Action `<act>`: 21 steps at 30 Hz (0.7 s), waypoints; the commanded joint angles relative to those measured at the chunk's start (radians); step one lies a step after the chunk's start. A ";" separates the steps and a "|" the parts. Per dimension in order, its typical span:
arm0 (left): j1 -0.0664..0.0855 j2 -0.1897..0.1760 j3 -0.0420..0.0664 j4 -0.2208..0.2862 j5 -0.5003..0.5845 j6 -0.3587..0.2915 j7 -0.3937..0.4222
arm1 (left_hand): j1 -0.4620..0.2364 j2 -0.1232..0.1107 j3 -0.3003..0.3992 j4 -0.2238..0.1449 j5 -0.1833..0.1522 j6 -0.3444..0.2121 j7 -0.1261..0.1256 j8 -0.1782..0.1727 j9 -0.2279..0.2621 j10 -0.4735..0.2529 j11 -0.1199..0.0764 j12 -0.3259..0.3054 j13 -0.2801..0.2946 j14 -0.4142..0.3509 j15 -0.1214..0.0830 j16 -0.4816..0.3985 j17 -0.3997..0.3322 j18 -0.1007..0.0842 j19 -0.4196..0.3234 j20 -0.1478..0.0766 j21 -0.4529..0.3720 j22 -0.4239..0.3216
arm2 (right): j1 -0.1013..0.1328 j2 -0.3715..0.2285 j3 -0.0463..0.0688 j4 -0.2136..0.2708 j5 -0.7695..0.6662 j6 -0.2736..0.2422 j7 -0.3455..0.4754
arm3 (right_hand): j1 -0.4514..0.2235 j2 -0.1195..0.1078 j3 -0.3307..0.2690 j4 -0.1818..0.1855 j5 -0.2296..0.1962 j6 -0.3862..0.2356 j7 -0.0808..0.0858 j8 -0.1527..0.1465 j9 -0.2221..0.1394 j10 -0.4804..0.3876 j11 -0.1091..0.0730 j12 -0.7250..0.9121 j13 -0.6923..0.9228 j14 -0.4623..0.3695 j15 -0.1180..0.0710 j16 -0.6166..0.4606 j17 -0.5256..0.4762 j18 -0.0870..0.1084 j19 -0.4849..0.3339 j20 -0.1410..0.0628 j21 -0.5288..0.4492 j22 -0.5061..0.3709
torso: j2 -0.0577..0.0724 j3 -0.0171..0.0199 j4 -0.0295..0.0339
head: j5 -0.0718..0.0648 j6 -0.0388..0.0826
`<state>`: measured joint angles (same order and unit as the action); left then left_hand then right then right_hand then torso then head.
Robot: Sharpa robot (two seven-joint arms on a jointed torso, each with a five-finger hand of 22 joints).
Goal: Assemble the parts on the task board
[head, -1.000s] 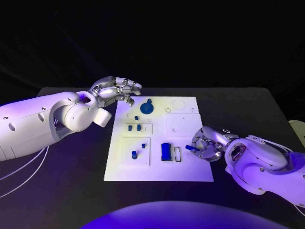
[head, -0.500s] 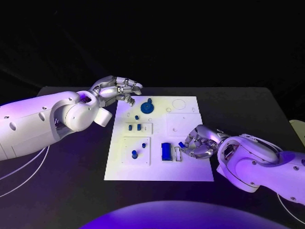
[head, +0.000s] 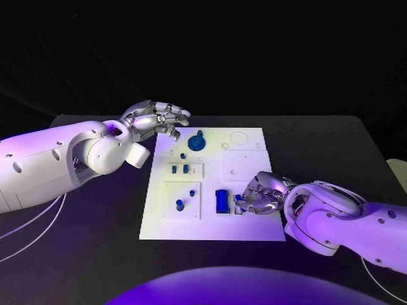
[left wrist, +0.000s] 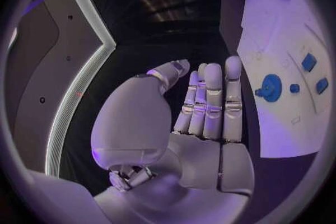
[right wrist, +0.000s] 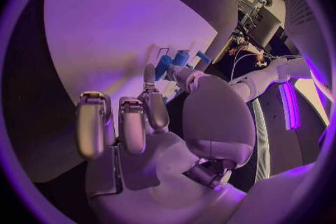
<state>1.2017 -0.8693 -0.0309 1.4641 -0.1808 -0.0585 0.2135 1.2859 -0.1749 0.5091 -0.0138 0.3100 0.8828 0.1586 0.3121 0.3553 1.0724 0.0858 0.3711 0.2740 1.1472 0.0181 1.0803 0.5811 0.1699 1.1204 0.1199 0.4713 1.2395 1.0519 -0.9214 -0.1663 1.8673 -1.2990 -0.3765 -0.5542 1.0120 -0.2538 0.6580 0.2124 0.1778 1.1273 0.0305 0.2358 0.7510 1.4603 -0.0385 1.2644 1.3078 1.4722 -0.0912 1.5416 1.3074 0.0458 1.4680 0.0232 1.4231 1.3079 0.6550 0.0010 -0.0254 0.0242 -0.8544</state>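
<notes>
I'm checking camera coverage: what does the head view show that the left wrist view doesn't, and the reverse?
Head view alone: the whole task board, the parts in its lower recesses, such as the blue bar, and the left hand's place beside the board's far left corner. Left wrist view alone: the left hand's flat palm and straight, close-set fingers. Both: the round blue part, the right hand.

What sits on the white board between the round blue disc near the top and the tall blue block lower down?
In the head view, between the round blue disc and the tall blue block lie a small blue peg and two short blue pieces side by side.
</notes>
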 commanded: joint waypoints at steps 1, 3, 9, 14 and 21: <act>0.001 0.002 0.001 0.002 0.002 0.015 0.004 | -0.002 0.010 0.000 0.002 0.004 -0.008 -0.001 0.003 0.001 -0.009 0.000 0.003 -0.002 -0.006 -0.003 0.002 -0.001 0.010 0.004 0.001 -0.005 -0.001 | -0.003 0.006 0.000 -0.005 0.007 0.024 -0.004 | -0.010 0.000 -0.004 -0.001 -0.004 -0.003 0.007 -0.004 -0.001 0.013 0.005 0.001 0.069 0.087 -0.001 0.006 0.206 -0.014 0.046 -0.003 0.001 0.220 | 0.000 0.0005 0.0010 | 0.001 -0.001; 0.001 0.002 0.001 0.002 0.002 0.016 0.004 | -0.002 0.010 0.000 0.002 0.004 -0.008 -0.001 0.003 0.001 -0.009 0.000 0.003 -0.002 -0.006 -0.003 0.002 -0.001 0.010 0.004 0.001 -0.005 -0.001 | -0.004 0.009 0.000 -0.007 0.006 0.021 -0.004 | -0.010 0.000 -0.004 -0.001 -0.004 -0.003 0.007 -0.004 -0.001 0.013 0.005 0.001 0.069 0.087 -0.001 0.006 0.206 -0.014 0.046 -0.003 0.001 0.220 | 0.000 -0.0003 0.0014 | 0.001 -0.001; 0.001 0.001 0.001 0.002 0.002 0.016 0.003 | -0.002 0.010 0.000 0.002 0.004 -0.008 -0.001 0.003 0.001 -0.009 0.000 0.003 -0.002 -0.006 -0.003 0.002 -0.001 0.010 0.004 0.001 -0.005 -0.001 | -0.005 0.013 0.000 -0.011 0.000 0.019 -0.004 | -0.009 0.001 -0.004 -0.001 -0.005 -0.003 0.007 -0.004 -0.001 0.013 0.005 0.001 0.069 0.086 -0.001 0.006 0.206 -0.013 0.045 -0.003 0.000 0.220 | 0.001 -0.0005 -0.0006 | 0.004 0.000; 0.001 0.001 0.001 0.003 0.002 0.016 0.003 | -0.002 0.010 0.000 0.002 0.004 -0.008 -0.001 0.003 0.001 -0.009 0.000 0.003 -0.002 -0.006 -0.003 0.002 -0.001 0.010 0.004 0.001 -0.005 -0.001 | -0.005 0.017 0.000 -0.016 -0.002 0.019 -0.004 | -0.009 0.002 -0.004 -0.002 -0.006 -0.002 0.007 -0.004 -0.001 0.013 0.004 0.002 0.070 0.086 -0.001 0.005 0.205 -0.013 0.046 -0.003 0.001 0.220 | 0.001 -0.0007 -0.0003 | 0.003 -0.001; 0.001 0.000 0.001 0.004 0.002 0.016 0.001 | -0.003 0.010 0.000 0.003 0.005 -0.009 -0.001 0.005 0.001 -0.011 0.001 0.005 -0.003 -0.006 -0.003 0.003 -0.003 0.010 0.005 0.001 -0.007 -0.001 | -0.005 0.021 0.000 -0.022 -0.004 0.023 -0.005 | -0.038 0.005 -0.043 0.021 -0.070 0.001 0.009 -0.011 -0.009 0.012 0.006 -0.001 0.069 0.086 0.001 0.005 0.204 -0.013 0.044 -0.002 -0.003 0.219 | 0.000 -0.0012 0.0009 | 0.003 -0.003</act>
<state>1.2017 -0.8707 -0.0310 1.4647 -0.1808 -0.0574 0.2117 1.2859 -0.1749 0.5091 -0.0138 0.3100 0.8829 0.1585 0.3121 0.3553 1.0649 0.0859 0.3711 0.2721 1.1472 0.0181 1.0803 0.5793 0.1699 1.1203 0.1199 0.4713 1.2395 1.0480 -0.9018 -0.1660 1.8461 -1.2947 -0.3713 -0.5560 0.9811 -0.2474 0.6197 0.2323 0.1140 1.1290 0.0320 0.2296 0.7429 1.4631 -0.0356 1.2643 1.3076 1.4722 -0.0912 1.5415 1.3074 0.0457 1.4679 0.0233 1.4230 1.3077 0.6560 0.0004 -0.0255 0.0270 -0.8560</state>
